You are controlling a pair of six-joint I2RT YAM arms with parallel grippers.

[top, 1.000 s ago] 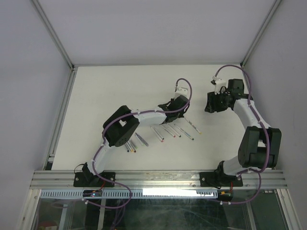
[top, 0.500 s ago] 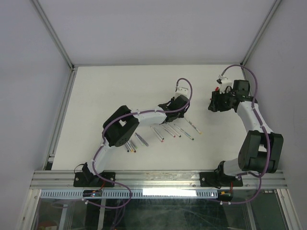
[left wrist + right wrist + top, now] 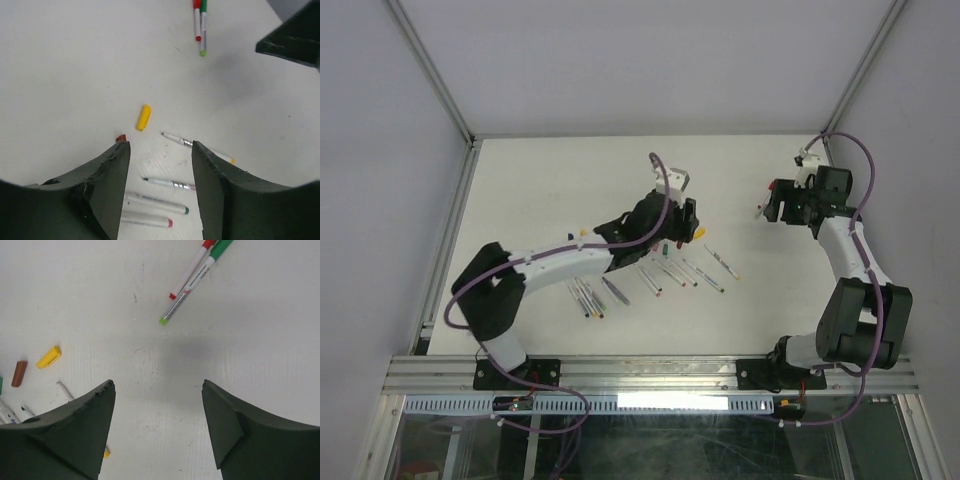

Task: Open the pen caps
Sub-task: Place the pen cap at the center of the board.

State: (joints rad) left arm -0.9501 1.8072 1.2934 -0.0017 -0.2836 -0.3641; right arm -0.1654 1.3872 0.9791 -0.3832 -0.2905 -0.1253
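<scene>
A yellow pen cap lies on the white table just beyond my left gripper, which is open and empty above several uncapped grey-white pens. A brown cap peeks out beside its left finger. Both caps also show in the right wrist view, the yellow cap and the brown cap, to the left of my right gripper, which is open and empty over bare table. Two capped pens, one red and one green, lie beyond it. From above, the left gripper and the right gripper are apart.
A row of pens lies mid-table, and a few more pens lie nearer the left arm. The table is enclosed by grey walls with metal posts at the back corners. The right gripper's dark body shows at the left wrist view's top right.
The left arm has stretched out, its elbow swinging left, and its gripper has lifted above the pens. The right gripper has moved right and back, away from the pens.
</scene>
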